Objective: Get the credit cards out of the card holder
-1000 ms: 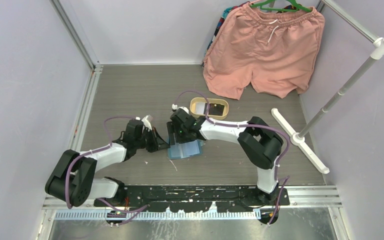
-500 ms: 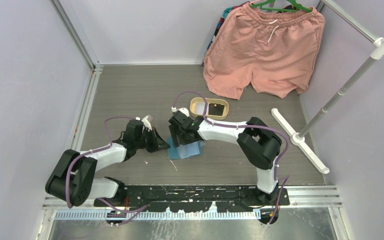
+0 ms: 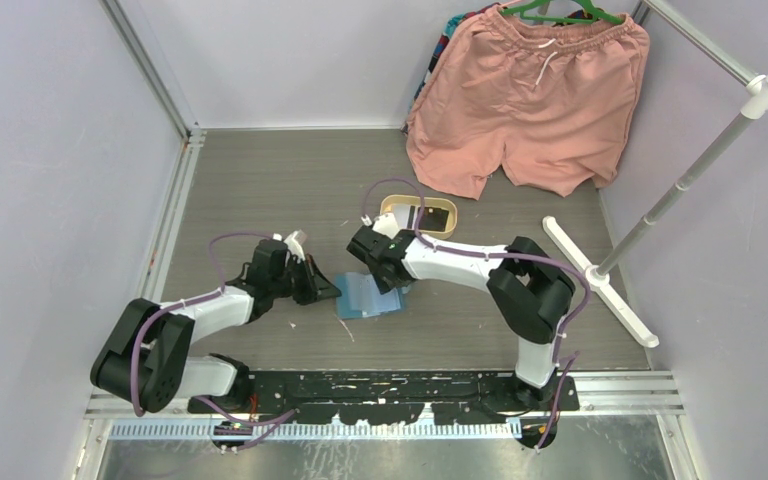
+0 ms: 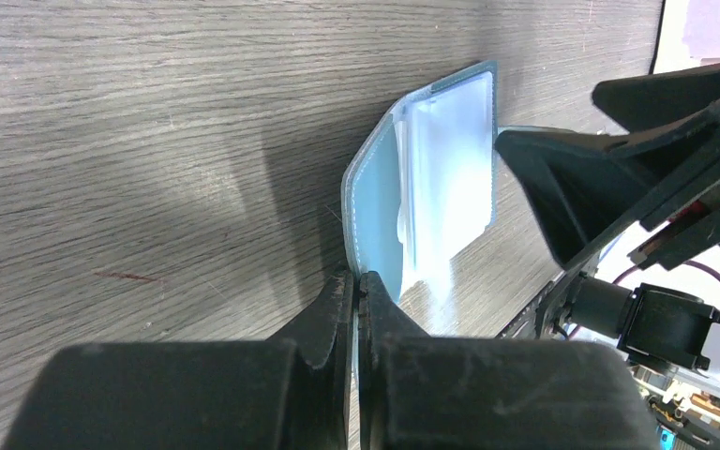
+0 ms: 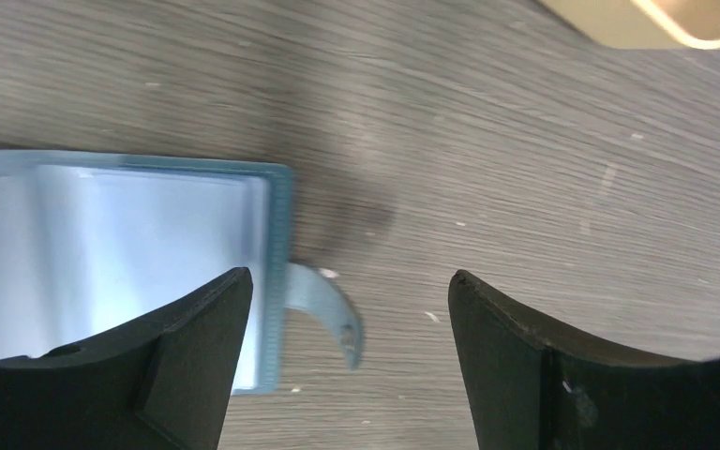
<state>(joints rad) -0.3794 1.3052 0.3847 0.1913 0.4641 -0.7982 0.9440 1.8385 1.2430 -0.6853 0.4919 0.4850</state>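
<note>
The teal-blue card holder (image 3: 363, 298) lies open on the table, pale blue inside. My left gripper (image 3: 332, 292) is shut on its left flap edge; in the left wrist view the jaws (image 4: 358, 286) pinch the holder (image 4: 431, 178). My right gripper (image 3: 388, 278) is open and empty over the holder's right edge. In the right wrist view it (image 5: 349, 281) straddles the holder's corner (image 5: 122, 244) and the curled snap tab (image 5: 328, 314). A dark credit card (image 3: 436, 215) lies in the tan tray (image 3: 394, 212). I cannot tell whether a card sits in the holder's pale pocket.
Pink shorts (image 3: 530, 100) hang at the back right. A white stand with a pole (image 3: 600, 280) rests on the table's right side. The tan tray's rim shows at the top of the right wrist view (image 5: 656, 23).
My right gripper has moved right, from over the holder's left part to over its right edge. The left gripper and the holder have stayed in place.
</note>
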